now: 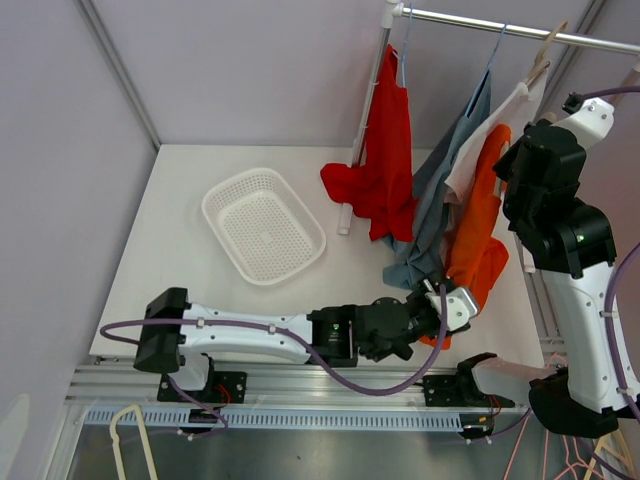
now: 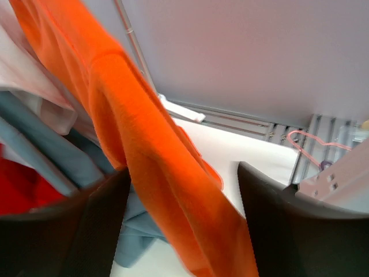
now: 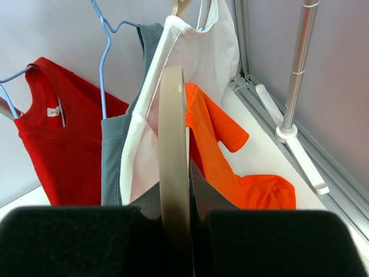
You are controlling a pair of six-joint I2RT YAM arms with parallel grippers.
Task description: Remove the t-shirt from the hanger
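In the top view the orange shirt point(image 1: 480, 215) hangs in the right half of the frame, from beside the right arm's wrist down to the left gripper. Its lower end hangs above the tabletop at lower right of centre.

The left arm lies stretched along the bottom of that view. The left gripper point(image 1: 445, 303) sits at the shirt's bottom end. In the left wrist view its fingers point(image 2: 86, 231) stand wide apart at the lower left and lower right. The orange cloth runs diagonally down between them, nearer the right one lower down, and we see no pinch on it.

The right arm stands raised at the right edge of the top view. In the right wrist view the right gripper point(image 3: 174, 196) is clamped narrowly on a beige hanger point(image 3: 173, 144), which rises edge-on up the centre of the frame. The top of the orange shirt lies just right of the hanger and touches it. We cannot tell whether the shirt is on the hanger.

Left of the orange shirt, a white shirt point(image 1: 490, 130), a grey shirt point(image 1: 435, 210) and a red shirt point(image 1: 390, 160) hang from the rail point(image 1: 500, 28) at upper right. A white basket point(image 1: 222, 195) rests on the table left of centre, well apart from the shirts.
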